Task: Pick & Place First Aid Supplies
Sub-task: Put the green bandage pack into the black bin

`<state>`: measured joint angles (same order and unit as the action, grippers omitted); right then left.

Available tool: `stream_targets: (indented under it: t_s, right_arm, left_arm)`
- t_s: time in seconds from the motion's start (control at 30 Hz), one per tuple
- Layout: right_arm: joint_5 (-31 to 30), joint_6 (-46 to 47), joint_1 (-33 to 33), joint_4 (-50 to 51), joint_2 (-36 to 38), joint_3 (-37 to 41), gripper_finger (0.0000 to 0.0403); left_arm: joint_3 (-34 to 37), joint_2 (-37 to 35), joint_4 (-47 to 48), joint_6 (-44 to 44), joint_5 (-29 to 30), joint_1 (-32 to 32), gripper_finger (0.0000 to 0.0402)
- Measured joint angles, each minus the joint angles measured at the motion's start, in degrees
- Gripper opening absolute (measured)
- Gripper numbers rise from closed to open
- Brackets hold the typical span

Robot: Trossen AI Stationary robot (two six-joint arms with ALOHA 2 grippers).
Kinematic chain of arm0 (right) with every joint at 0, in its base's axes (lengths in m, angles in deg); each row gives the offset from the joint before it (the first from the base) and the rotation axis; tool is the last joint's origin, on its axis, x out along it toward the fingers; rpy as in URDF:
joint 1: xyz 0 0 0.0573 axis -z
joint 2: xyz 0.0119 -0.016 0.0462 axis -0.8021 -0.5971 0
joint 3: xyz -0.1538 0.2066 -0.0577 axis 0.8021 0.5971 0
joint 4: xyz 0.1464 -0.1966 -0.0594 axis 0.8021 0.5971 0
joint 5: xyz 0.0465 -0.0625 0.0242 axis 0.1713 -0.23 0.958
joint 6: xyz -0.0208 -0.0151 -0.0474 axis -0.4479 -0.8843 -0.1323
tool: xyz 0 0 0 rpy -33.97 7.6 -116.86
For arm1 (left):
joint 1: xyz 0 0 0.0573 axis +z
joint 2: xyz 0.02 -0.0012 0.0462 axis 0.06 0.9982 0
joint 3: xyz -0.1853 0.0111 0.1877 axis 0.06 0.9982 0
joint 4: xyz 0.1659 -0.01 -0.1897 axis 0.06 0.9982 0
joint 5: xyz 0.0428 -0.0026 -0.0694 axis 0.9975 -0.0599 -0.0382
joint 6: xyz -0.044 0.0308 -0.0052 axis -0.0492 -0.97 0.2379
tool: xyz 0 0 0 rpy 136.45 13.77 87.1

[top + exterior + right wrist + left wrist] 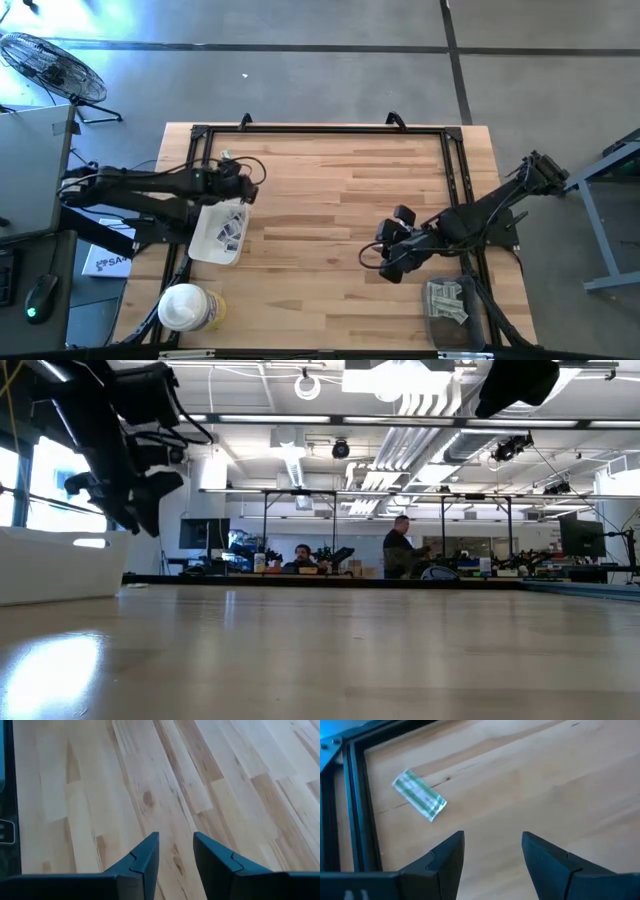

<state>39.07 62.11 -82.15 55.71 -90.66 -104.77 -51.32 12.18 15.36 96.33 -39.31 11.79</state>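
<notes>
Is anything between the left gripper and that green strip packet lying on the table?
Nothing visible. The left gripper is open and empty, and only bare table lies between it and the green strip packet, which rests flat beside the black frame.

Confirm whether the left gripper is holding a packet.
No. The left gripper is open and empty, and one green-striped strip packet lies apart on the wood.
</notes>
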Motion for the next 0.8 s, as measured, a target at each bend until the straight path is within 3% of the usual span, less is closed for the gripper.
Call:
stream_targets:
  t_s: [0.3,0.8]
  right_arm:
    - [0.0,0.3,0.0,0.1,0.0,0.0,0.0114]
    - [-0.1,0.4,0.0,0.1,0.0,0.0,0.0114]
  left_arm:
    - [4.9,0.0,-8.3,-4.0,-4.9,7.6,0.0195]
    - [9.9,2.7,-14.5,-6.9,-5.3,16.2,0.0195]
